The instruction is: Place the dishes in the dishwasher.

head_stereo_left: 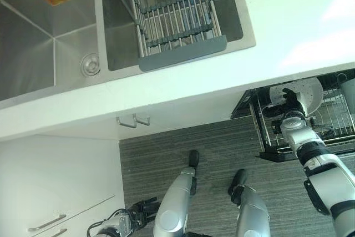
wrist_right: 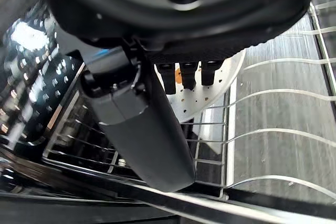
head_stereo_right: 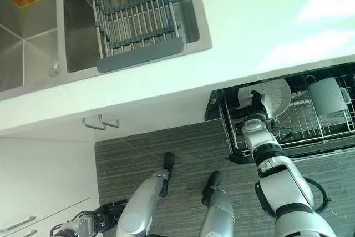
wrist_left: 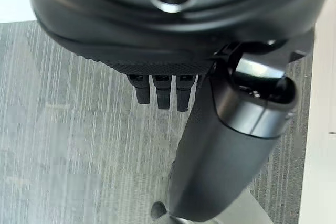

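— What do we see in the dishwasher rack [head_stereo_right: 310, 137]?

— At about four o'clock in the head views, the pulled-out wire rack holds a white plate [head_stereo_right: 272, 97] with small dots, standing on its edge, and just beside it a grey cup [head_stereo_right: 328, 96].

— And our right hand [head_stereo_right: 256, 106]?

— It is at the plate, with the fingers [wrist_right: 188, 74] spread wide and opening, so we do not pinch it.

— The sink [head_stereo_left: 50, 37]?

— At eleven o'clock, a drying rack [head_stereo_left: 175, 18] lies across its right basin.

— The left hand [wrist_left: 163, 90]?

— It hangs low over the floor, fingers relaxed, holding nothing.
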